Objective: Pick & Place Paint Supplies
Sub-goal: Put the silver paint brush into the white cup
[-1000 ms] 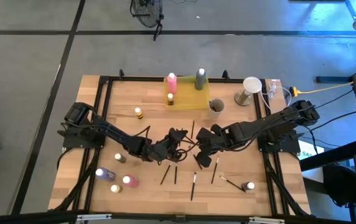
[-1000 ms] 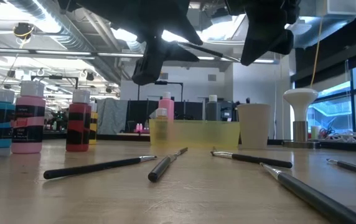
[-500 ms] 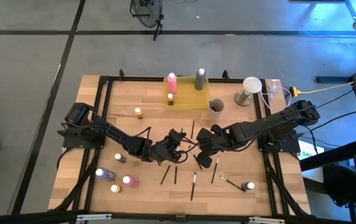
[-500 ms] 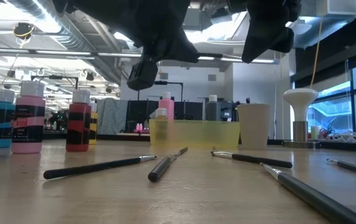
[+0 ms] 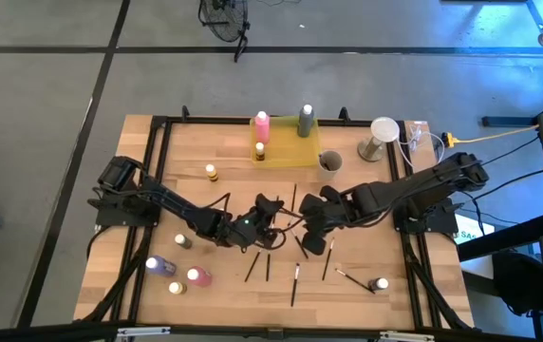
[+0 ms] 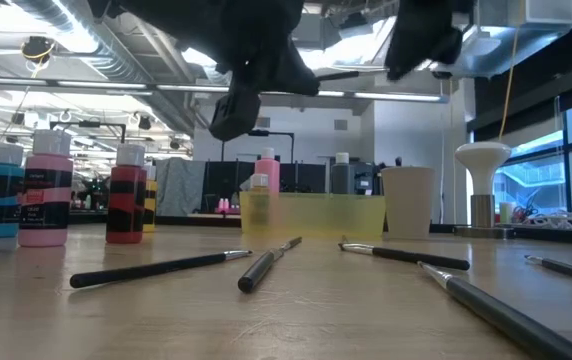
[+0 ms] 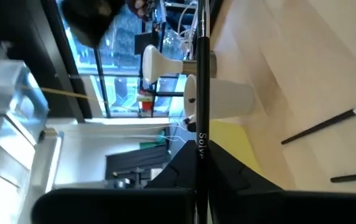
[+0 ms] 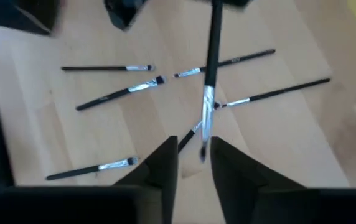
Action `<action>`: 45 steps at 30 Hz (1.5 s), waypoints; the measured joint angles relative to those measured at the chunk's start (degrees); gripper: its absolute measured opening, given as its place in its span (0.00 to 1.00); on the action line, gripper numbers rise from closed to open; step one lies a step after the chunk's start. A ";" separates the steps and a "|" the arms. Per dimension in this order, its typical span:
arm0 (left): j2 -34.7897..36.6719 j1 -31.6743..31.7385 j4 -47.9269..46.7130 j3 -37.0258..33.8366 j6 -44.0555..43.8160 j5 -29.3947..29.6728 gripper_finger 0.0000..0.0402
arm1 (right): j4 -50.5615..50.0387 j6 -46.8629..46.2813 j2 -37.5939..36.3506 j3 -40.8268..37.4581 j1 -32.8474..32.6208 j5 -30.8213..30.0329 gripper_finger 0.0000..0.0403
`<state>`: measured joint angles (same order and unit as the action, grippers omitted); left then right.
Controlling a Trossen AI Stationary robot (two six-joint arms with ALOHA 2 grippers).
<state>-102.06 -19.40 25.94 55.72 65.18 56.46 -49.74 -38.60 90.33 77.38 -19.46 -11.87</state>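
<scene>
A thin dark-handled paintbrush (image 5: 290, 220) hangs in the air over the table's middle, between my two grippers. My left gripper (image 5: 270, 213) is shut on its handle (image 7: 200, 93). My right gripper (image 8: 195, 163) is open, and its fingers stand on either side of the brush's silver ferrule and light tip (image 8: 203, 127); whether they touch it I cannot tell. In the low view the brush (image 6: 356, 72) lies about level, high above the wood. Several more brushes (image 5: 295, 277) lie flat on the near half of the table. My left gripper pinches the paintbrush's dark handle (image 7: 200, 163) between its two fingers, behind the pale lettering. The handle juts straight forward out of the fingers toward my right gripper. The brush is lifted clear of the table and lies about level.
A yellow tray (image 5: 290, 150) at the far edge holds a pink bottle (image 5: 262, 123), a grey bottle (image 5: 306, 119) and a small bottle. A cup (image 5: 329, 162) and a white stand (image 5: 382, 133) are to its right. Bottles (image 5: 198, 276) stand near left; one bottle (image 5: 380, 283) stands near right.
In the low view my right gripper has moved up, and the brush has gone from slanting down toward it to about level. My left gripper has turned a little and closed on the handle.
</scene>
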 joint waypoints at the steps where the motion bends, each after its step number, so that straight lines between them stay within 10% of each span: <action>1: 0.00 0.10 -0.09 0.00 -1.67 0.05 0.02 | -1.09 0.08 -0.06 1.18 -0.34 -0.15 0.29; 17: 8.42 5.88 -12.19 -0.04 -37.75 -27.77 0.02 | -12.00 -3.46 0.00 3.65 -10.14 -3.43 0.55; 23: 10.32 8.51 -2.10 -0.04 -46.13 -49.60 0.03 | -5.84 -4.05 0.00 -0.69 -15.32 -11.31 0.55; 45: -6.91 15.58 38.42 -0.09 -66.51 -79.95 0.03 | 11.13 6.39 -0.57 -9.14 -24.55 -46.05 0.55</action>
<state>-108.97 -3.82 64.35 55.64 -1.32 -23.48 -38.62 -32.21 89.76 68.25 -44.01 -57.93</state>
